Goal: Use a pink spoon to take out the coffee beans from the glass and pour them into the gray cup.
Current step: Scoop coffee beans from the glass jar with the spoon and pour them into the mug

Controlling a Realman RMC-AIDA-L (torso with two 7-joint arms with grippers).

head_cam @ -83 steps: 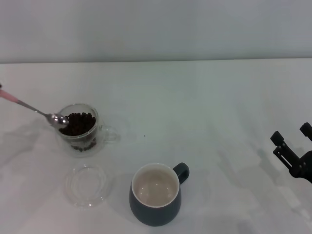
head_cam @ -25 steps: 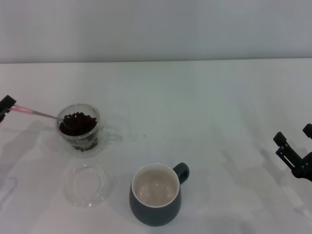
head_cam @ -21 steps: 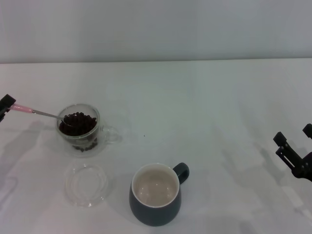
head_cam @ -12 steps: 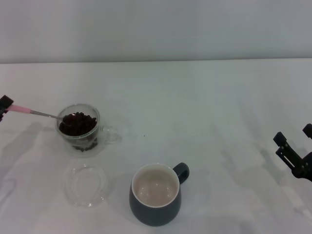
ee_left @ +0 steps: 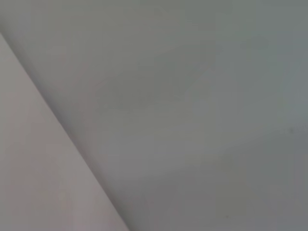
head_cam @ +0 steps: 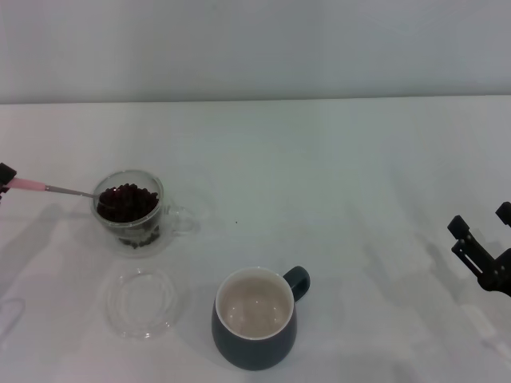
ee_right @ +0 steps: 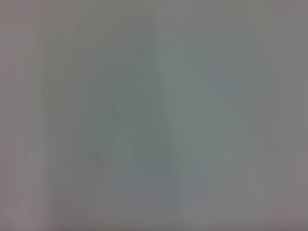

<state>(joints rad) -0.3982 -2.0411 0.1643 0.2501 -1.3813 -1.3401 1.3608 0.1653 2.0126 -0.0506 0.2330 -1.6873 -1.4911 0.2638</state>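
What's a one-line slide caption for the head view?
Left gripper holds the pink spoon with its bowl in the glass of beans; gray cup empty, right gripper parked.

No text, label, brand, number or sign could be read anywhere in the views; the gray cup (head_cam: 254, 319) carried no marking on its visible side; the glass (head_cam: 129, 211) was plain and clear; the pink spoon (head_cam: 49, 189) bore no lettering; the table (head_cam: 335, 175) showed a bare white surface; both wrist views showed only blank, featureless surfaces.
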